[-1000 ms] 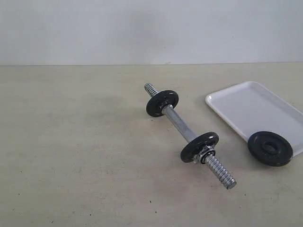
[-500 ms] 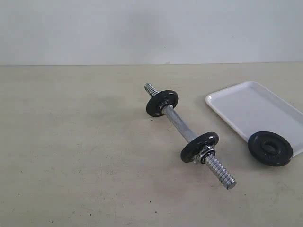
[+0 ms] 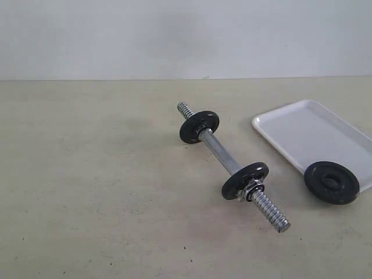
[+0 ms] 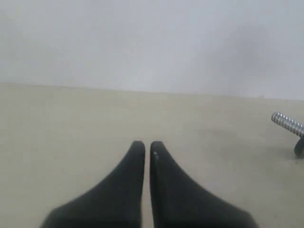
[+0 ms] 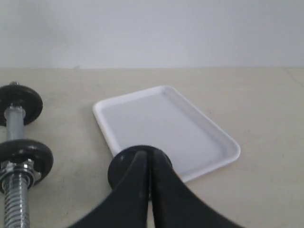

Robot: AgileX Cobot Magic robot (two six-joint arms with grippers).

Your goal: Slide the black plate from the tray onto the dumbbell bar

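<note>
The black plate (image 3: 318, 180) lies flat on the near corner of the white tray (image 3: 314, 133), overhanging its rim. The dumbbell bar (image 3: 221, 154) rests slantwise on the table left of the tray and carries two black discs (image 3: 199, 126) (image 3: 244, 180), with bare thread at both ends. Neither gripper shows in the exterior view. In the right wrist view my right gripper (image 5: 151, 154) is shut and empty, with the black plate (image 5: 118, 168) partly hidden behind its fingers and the tray (image 5: 190, 123) beyond. My left gripper (image 4: 147, 145) is shut over bare table, holding nothing.
The beige table (image 3: 87, 192) runs back to a plain pale wall. One threaded bar end (image 4: 287, 124) pokes into the edge of the left wrist view. The bar (image 5: 15, 121) and its two discs lie beside the tray in the right wrist view.
</note>
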